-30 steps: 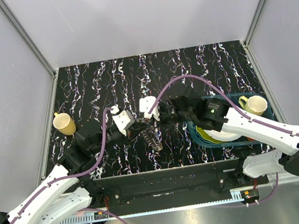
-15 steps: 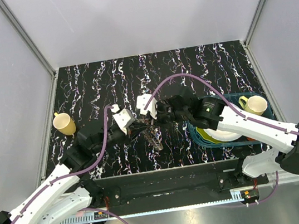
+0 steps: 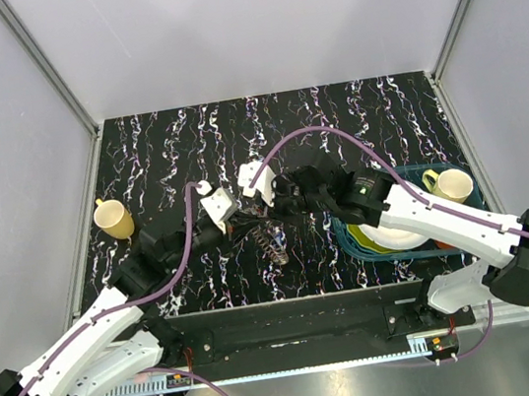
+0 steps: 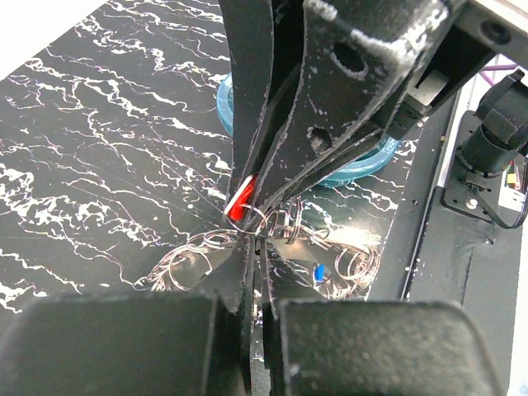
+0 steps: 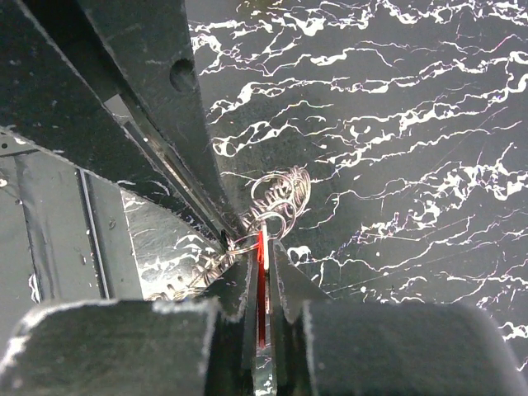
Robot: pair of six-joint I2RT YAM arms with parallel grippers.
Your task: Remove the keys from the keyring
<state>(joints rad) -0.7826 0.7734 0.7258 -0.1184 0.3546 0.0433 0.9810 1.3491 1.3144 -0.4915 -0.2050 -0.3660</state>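
The keyring (image 3: 272, 244) is a cluster of silvery wire rings hanging well above the table between both grippers. My left gripper (image 3: 245, 224) is shut on one ring of the keyring (image 4: 191, 257) at its tips (image 4: 256, 244). My right gripper (image 3: 264, 213) faces it tip to tip and is shut on the red key (image 5: 261, 276), whose head (image 4: 241, 203) shows between its fingers. The blue key (image 4: 318, 272) hangs lower in the rings, untouched. More rings (image 5: 282, 192) fan out just beyond the right gripper (image 5: 262, 241).
A dark blue bin (image 3: 476, 194) at the right holds stacked plates (image 3: 398, 235) and a yellow cup (image 3: 453, 187). Another yellow cup (image 3: 113, 219) stands at the table's left edge. The bin's rim (image 4: 373, 160) lies to the right of the grippers.
Both grippers, still joined at the keyring, have shifted slightly left and away from the front edge. The right arm has reached further over; neither grip has changed.
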